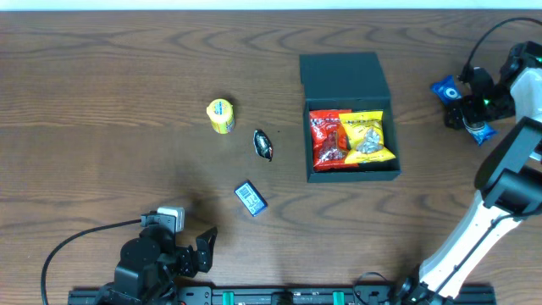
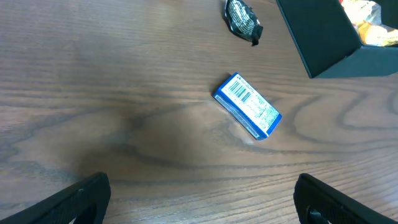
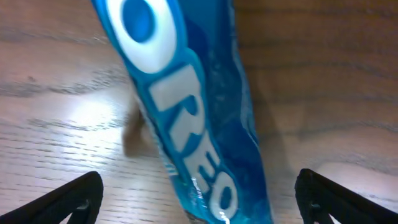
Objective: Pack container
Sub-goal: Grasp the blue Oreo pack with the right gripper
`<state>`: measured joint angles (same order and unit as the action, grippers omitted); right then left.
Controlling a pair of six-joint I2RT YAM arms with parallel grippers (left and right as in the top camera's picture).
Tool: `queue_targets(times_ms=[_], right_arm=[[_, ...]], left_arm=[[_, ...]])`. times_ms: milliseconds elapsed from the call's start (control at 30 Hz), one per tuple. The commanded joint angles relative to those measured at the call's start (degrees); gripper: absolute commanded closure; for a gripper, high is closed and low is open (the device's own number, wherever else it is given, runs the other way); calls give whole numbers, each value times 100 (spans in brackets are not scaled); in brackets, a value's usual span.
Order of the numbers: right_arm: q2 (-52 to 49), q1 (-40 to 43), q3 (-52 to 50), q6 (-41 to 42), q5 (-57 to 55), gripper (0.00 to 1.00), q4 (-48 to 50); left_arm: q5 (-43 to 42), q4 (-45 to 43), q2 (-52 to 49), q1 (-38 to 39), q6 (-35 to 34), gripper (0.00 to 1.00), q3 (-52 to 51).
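The dark teal-green container (image 1: 309,140) lies open mid-table, its lid (image 1: 343,76) flat behind it. A red packet (image 1: 328,140) and a yellow packet (image 1: 367,137) lie inside. Its corner also shows in the left wrist view (image 2: 323,43). My right gripper (image 1: 471,114) is open, its fingers either side of a blue Oreo packet (image 3: 186,112) that lies on the table at the far right (image 1: 446,88). My left gripper (image 1: 203,246) is open and empty near the front edge, short of a small blue box (image 2: 247,106).
On the wooden table left of the container lie a yellow round packet (image 1: 221,116), a small dark wrapped sweet (image 1: 264,145), also in the left wrist view (image 2: 242,18), and the small blue box (image 1: 251,199). A cable (image 1: 76,237) runs at the front left.
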<state>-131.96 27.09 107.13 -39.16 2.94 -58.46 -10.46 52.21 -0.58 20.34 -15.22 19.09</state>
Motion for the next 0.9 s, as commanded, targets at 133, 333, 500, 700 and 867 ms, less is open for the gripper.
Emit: queue_targets(times_ms=[133,333,500,700,867], right_arm=[[-39,35,-13,251,-188,6,94],[-39,33,-13,251,-190,27,94],[-39,33,-13,315,-190,39,85],[-39,33,-13,315,-190,48,81],[-39,31,-13,337,-188,52,63]], left_arm=[[85,7,37,-17,-24,5,-35],[103,7,37,-17,-24,5,-37],[103,7,37,-17,-24,5,-37],[103,7,37,-17,-24,5,-37],[103,7,37,-17,-24,5,-37]])
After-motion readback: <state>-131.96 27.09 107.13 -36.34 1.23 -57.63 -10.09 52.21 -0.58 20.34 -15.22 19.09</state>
